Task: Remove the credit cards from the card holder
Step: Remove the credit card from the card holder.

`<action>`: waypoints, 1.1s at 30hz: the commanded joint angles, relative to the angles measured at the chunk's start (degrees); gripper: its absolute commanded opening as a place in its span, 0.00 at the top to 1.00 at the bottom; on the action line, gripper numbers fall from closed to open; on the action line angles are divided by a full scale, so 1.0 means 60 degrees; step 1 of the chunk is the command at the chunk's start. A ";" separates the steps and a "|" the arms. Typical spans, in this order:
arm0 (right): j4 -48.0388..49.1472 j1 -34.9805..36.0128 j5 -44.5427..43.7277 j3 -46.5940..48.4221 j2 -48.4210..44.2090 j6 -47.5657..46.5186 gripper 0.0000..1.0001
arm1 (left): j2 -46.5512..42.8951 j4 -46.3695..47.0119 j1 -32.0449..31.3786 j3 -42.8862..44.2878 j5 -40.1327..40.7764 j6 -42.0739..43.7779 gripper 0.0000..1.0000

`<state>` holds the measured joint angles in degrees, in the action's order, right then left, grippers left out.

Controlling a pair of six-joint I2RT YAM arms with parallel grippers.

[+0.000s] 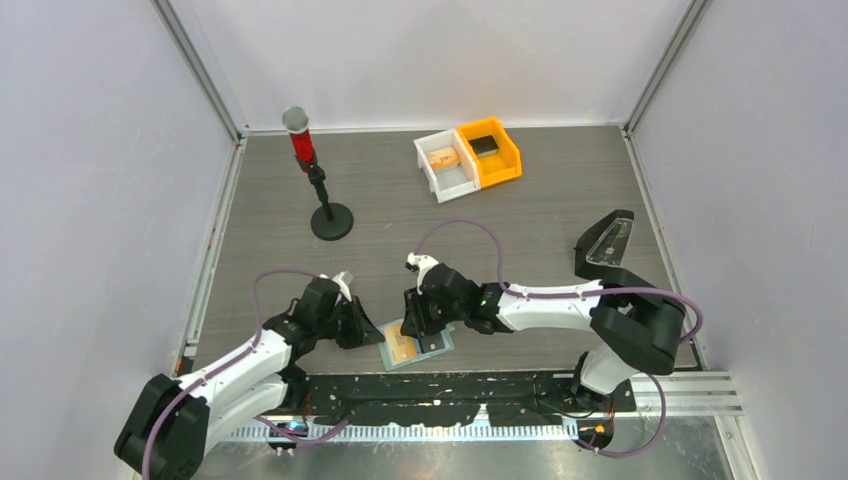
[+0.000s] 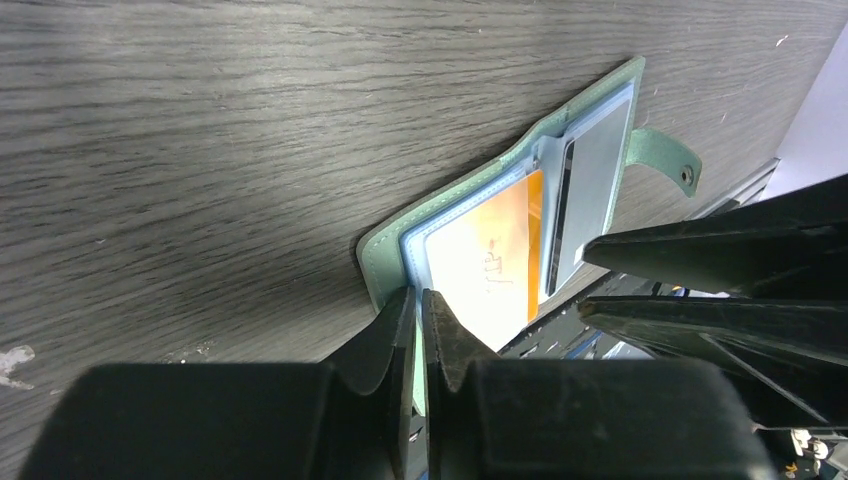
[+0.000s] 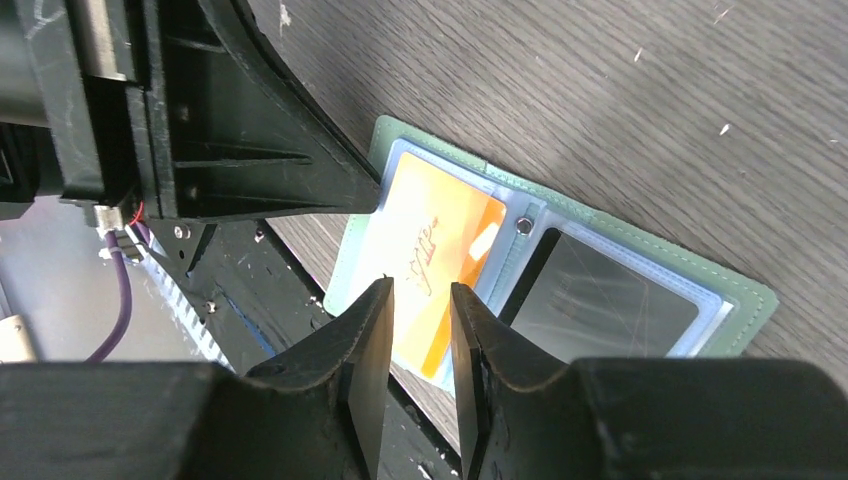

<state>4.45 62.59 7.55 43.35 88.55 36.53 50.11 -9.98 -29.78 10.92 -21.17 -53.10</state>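
The pale-green card holder (image 1: 390, 362) lies open at the table's near edge. A tan-orange card (image 2: 490, 260) sits in one pocket, and a greyish-blue card (image 2: 592, 190) in the other, next to the side tab (image 2: 665, 160). My left gripper (image 2: 420, 300) is shut on the holder's edge beside the orange card; in the top view it (image 1: 372, 333) is at the holder's left. My right gripper (image 3: 420, 290) is open by a narrow gap and hovers just over the orange card (image 3: 440, 230), with nothing between its jaws. The holder's green rim (image 3: 745, 300) also shows in the right wrist view.
A white bin (image 1: 445, 165) and an orange bin (image 1: 495, 155) holding a black block (image 1: 484, 146) stand at the back. A red-topped stand (image 1: 318, 185) is at the back left. A black slotted rail (image 1: 450, 395) runs just below the holder.
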 commanded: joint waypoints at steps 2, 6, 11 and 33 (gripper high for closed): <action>0.0649 -0.0207 0.0422 0.0118 0.0422 -0.0073 0.66 | -0.0041 -0.0327 -0.0017 0.0087 0.0342 0.0236 0.92; 0.0573 -0.0363 0.0121 0.0056 0.0521 -0.0184 0.69 | -0.0265 -0.0454 -0.0017 0.0046 0.0467 0.0241 0.92; 0.0684 -0.0481 0.0297 -0.0104 0.0694 -0.0182 0.69 | -0.0506 -0.0283 -0.0017 -0.0091 0.0484 0.0212 0.92; 0.2148 -0.0500 0.0839 -0.0689 0.0978 0.0684 0.93 | -0.0429 0.0049 -0.0019 -0.0355 0.0600 0.0248 0.93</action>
<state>14.17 59.55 12.25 40.99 96.47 39.40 47.03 -10.09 -29.78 9.69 -19.53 -52.56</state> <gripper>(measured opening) 0.114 0.075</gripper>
